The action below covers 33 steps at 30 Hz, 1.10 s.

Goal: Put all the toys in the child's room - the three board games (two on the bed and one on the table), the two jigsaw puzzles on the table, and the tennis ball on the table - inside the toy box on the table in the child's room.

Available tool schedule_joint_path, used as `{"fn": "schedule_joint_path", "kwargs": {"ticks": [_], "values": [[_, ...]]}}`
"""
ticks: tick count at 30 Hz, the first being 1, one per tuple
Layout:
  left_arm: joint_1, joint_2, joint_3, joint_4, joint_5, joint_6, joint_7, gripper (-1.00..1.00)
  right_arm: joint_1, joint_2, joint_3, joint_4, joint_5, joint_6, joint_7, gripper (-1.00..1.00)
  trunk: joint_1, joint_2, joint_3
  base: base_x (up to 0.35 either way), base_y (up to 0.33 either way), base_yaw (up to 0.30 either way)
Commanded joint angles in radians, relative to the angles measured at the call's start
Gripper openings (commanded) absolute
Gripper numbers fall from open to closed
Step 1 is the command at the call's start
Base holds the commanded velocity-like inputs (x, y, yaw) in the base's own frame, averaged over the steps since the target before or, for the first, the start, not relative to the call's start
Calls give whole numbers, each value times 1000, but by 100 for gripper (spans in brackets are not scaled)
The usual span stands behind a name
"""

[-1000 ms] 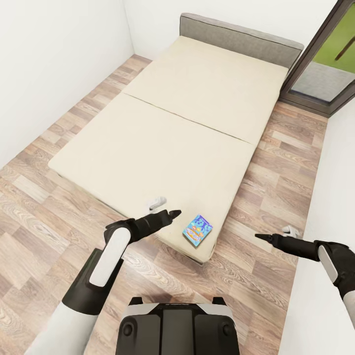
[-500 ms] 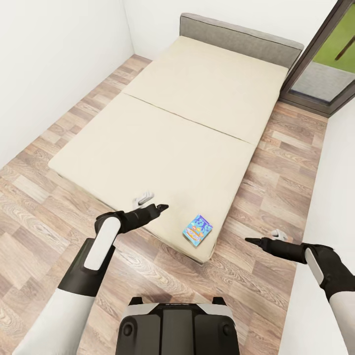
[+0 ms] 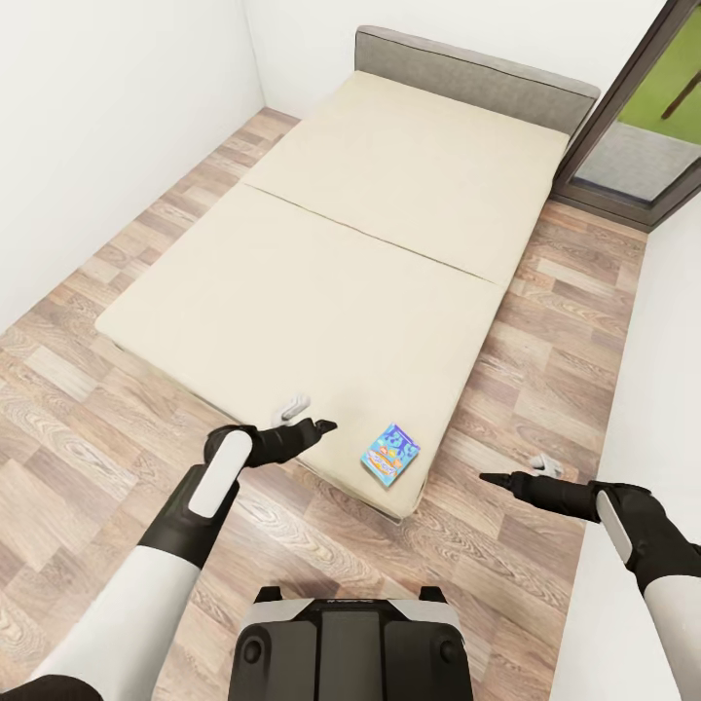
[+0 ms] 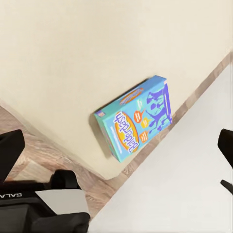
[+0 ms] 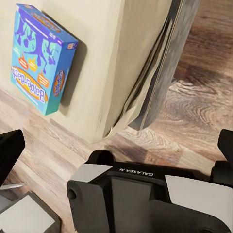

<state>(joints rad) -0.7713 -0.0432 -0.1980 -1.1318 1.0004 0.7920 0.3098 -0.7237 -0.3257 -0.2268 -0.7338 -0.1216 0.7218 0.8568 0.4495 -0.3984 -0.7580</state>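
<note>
white upper arms, glossy black elbow and wrist sections with white oblong forearm panels; slim black left gripper (image 3: 316,425) and right gripper (image 3: 492,479); dark grey base lettered "galaxea".

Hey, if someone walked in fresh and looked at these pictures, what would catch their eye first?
The small blue game box, lying flat at the near corner of the big beige bed. Next, the two dark grippers flanking it: the left gripper over the bed's near edge, the right gripper above the wooden floor.

Wood-plank floor (image 3: 58,409), plain white walls (image 3: 107,117), dark-framed glass door (image 3: 643,127) showing green outside
</note>
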Motion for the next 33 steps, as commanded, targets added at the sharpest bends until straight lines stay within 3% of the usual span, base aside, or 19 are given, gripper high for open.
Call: {"fn": "schedule_joint_path", "kwargs": {"ticks": [1, 10, 14, 23, 33], "values": [[-5, -1, -1, 17, 9, -2, -5, 100, 0, 0, -1, 0, -5, 7, 0, 100, 1, -2, -1, 0, 0, 0], [-19, -5, -4, 112, 4, -16, -59, 100, 0, -2, -2, -4, -4, 7, 1, 100, 1, -2, -1, 0, 0, 0], [-25, -10, -4, 146, -17, -30, -72, 100, 0, -4, -2, -5, -4, 8, 2, 100, 1, -2, -1, 0, 0, 0], [-32, -19, -4, 192, -50, -50, -117, 100, 0, -7, -5, -8, -8, 9, 7, 100, 1, -2, -1, 0, 0, -5], [-37, -22, -4, 224, -58, -59, -140, 100, 0, -7, -6, -12, -9, 10, 8, 100, 1, -2, -1, 0, 0, -123]]}}
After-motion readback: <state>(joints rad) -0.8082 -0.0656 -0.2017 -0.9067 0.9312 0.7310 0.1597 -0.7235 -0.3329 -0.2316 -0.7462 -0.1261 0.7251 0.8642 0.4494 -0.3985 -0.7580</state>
